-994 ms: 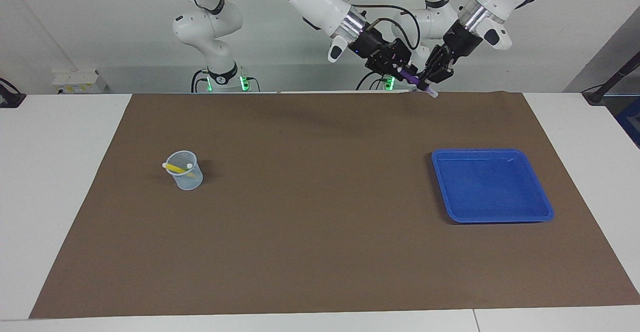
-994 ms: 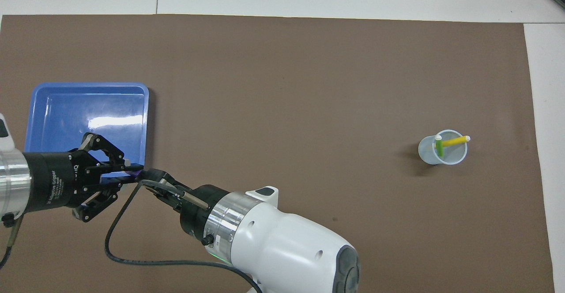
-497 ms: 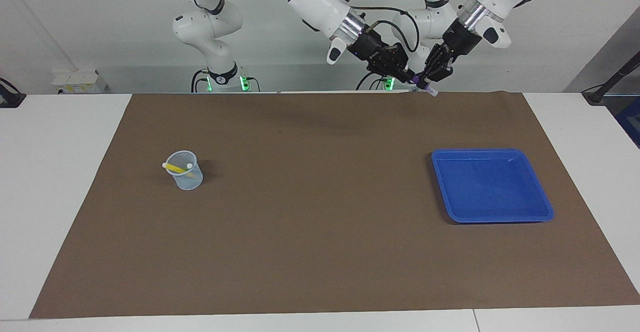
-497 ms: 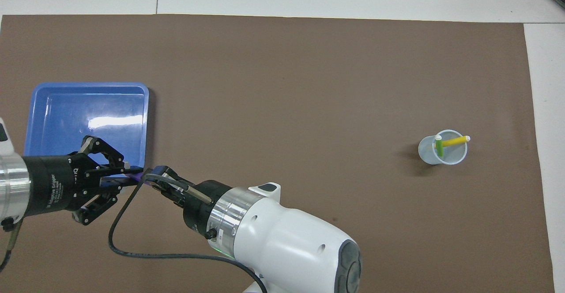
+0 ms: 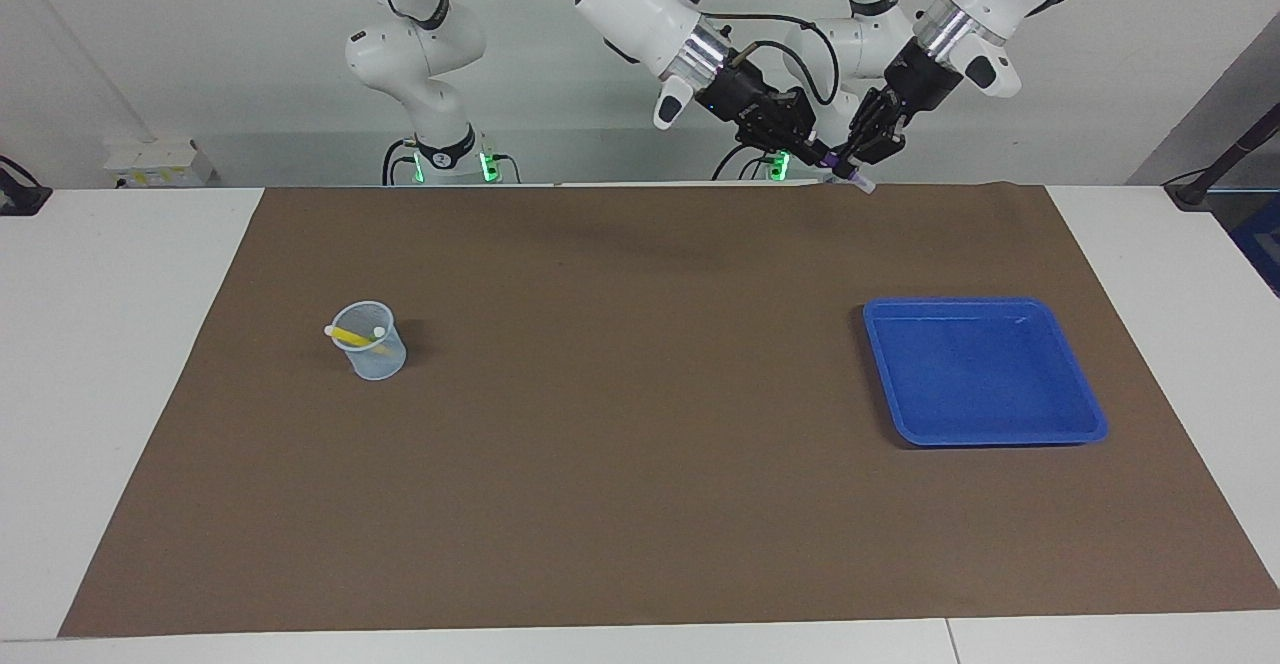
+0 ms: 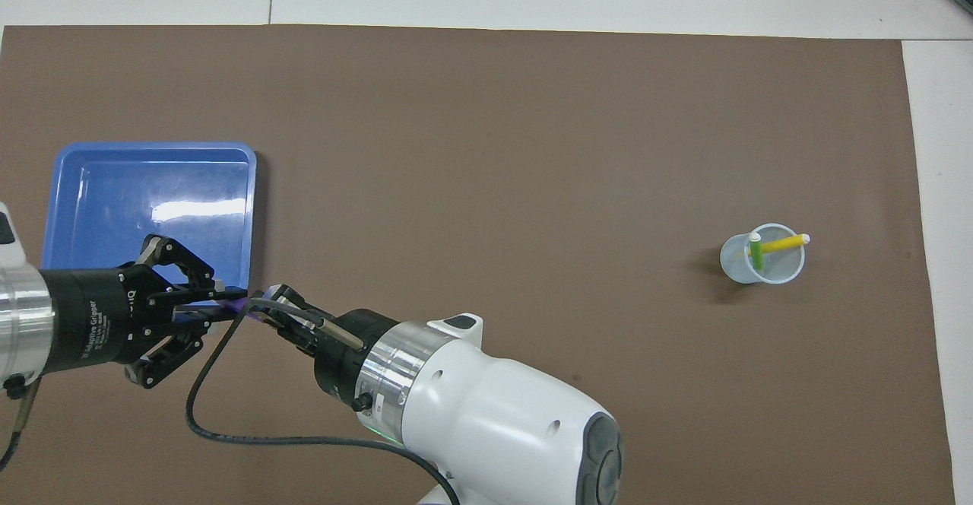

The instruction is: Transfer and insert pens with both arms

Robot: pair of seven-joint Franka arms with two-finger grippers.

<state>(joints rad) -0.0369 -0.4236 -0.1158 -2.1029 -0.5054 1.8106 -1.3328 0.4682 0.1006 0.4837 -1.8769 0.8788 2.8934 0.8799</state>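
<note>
Handover step is judged to be in hand: the purple pen is held up in the air between both pincers, over the mat edge nearest the robots, toward the left arm's end of the table; the left pincer is seen clamped on the pen; the right pincer is closed on the same pen's other end; the yellow pen and green pen are already stood in the cup toward the right arm's end; the blue tray holds nothing; next, release by the left pincer is called for, then carriage by the right arm to the cup for insertion.
</note>
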